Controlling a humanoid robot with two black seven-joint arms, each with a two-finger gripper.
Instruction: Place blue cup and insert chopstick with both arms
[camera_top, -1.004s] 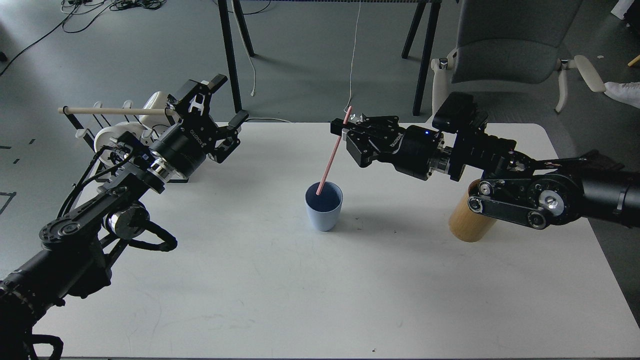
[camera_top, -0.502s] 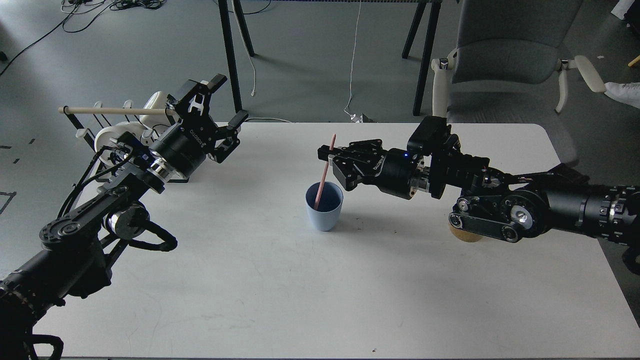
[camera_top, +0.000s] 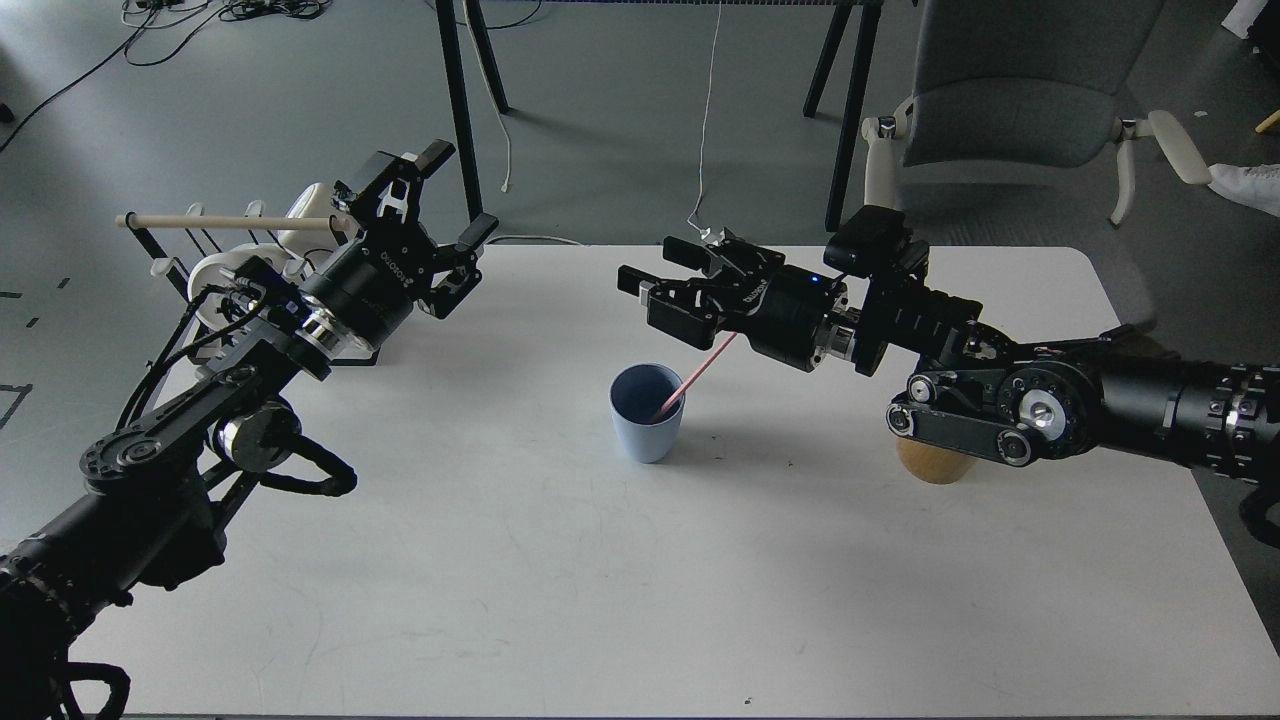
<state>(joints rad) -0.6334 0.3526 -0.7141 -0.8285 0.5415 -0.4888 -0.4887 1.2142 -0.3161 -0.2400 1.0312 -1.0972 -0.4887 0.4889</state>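
item: blue cup (camera_top: 647, 424), upright mid-counter, 1 pink chopstick (camera_top: 696, 376) now resting inside, tipped toward the right edge. right gripper (camera_top: 655, 287) has just let go, fingers spread above it. left gripper (camera_top: 452, 200) spread, empty, near far-left corner. insertion looks done.

I'm working in what looks like a lab or office test space: a plain white table (camera_top: 560, 600) on grey flooring, loose cables (camera_top: 215, 12) trailing across the floor, and a grey office chair (camera_top: 1010, 85) behind
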